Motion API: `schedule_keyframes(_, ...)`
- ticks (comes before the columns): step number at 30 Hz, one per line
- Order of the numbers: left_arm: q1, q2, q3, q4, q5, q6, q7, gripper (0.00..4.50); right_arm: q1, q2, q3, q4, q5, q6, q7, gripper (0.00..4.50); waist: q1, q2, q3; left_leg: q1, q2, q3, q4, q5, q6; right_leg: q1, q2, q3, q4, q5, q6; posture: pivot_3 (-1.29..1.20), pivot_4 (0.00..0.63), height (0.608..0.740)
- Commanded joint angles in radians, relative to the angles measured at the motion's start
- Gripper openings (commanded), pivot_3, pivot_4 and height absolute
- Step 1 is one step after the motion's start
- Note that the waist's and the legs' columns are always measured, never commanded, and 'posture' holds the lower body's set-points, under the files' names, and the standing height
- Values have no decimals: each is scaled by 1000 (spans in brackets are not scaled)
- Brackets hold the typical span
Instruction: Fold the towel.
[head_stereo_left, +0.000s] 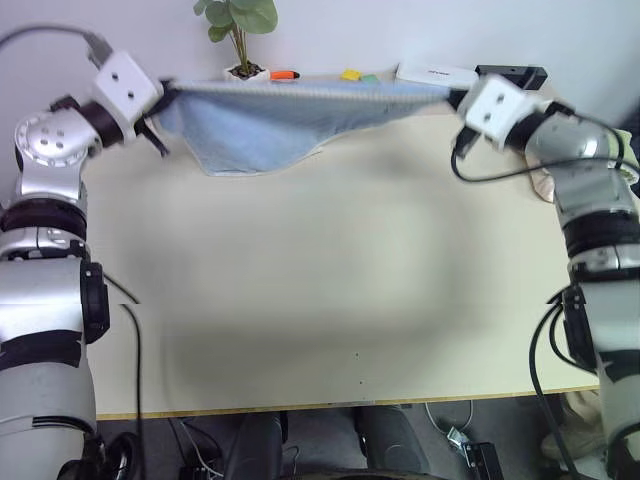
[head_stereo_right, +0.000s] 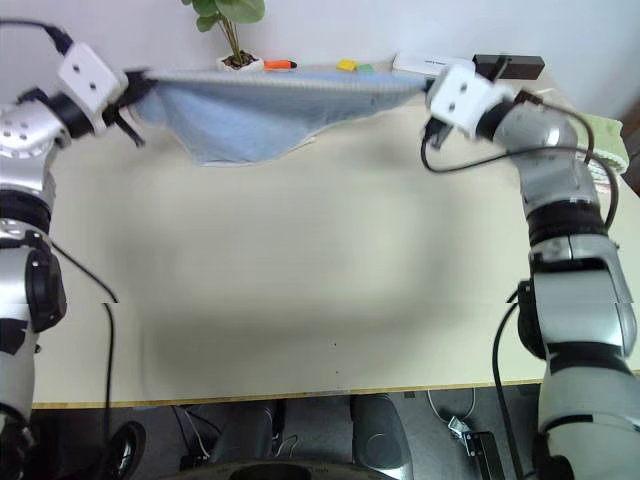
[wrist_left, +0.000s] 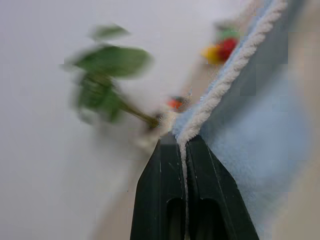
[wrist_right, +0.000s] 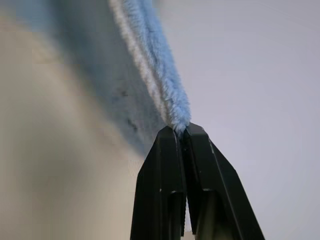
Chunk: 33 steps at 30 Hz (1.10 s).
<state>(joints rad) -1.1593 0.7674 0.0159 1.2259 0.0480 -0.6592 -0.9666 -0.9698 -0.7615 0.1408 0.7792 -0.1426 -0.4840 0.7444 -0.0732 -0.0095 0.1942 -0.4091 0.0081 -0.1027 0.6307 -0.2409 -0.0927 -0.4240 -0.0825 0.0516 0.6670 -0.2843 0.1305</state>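
Clamped tight, my left gripper (wrist_left: 184, 145) pinches one corner of the towel (head_stereo_left: 270, 125) by its pale hem, raised above the far left part of the table (head_stereo_left: 330, 290). From that corner the towel runs taut along its top edge across the far side of the table, its light blue body sagging in a slack curve below, with a potted plant (head_stereo_left: 238, 35) and a few small coloured items (head_stereo_left: 320, 75) near the wall behind it. At the right end my right gripper (wrist_right: 182, 131) is likewise closed fast on the opposite corner, at about the same height.
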Motion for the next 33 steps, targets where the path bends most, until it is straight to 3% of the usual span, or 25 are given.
schedule_keyframes(1,39,38,29,-89,-75,-18,-168,52,84,-53,-53,-177,105,55,122,0,-1,0,0,0,0,0,0,0,0,0,0,0,0,0,0,0,150,740)
schedule_keyframes(6,235,73,18,-276,-172,105,-429,52,291,-159,-85,-398,179,162,252,0,-1,1,-1,0,0,0,0,0,0,0,0,0,1,0,0,0,150,740)
schedule_keyframes(10,391,120,21,-502,-236,272,-530,52,416,-239,-118,-545,231,234,332,0,-3,1,0,1,1,-1,1,-2,4,1,1,0,3,0,0,0,150,740)
schedule_keyframes(21,471,146,34,-656,-260,388,-515,52,455,-255,-139,-610,239,288,343,0,4,1,0,16,1,-1,1,-3,6,17,1,0,0,0,-1,0,150,740)
schedule_keyframes(33,477,148,35,-669,-262,398,-510,52,456,-255,-140,-613,239,291,343,0,4,1,0,16,1,-1,1,-3,6,17,1,0,0,0,-1,0,150,740)
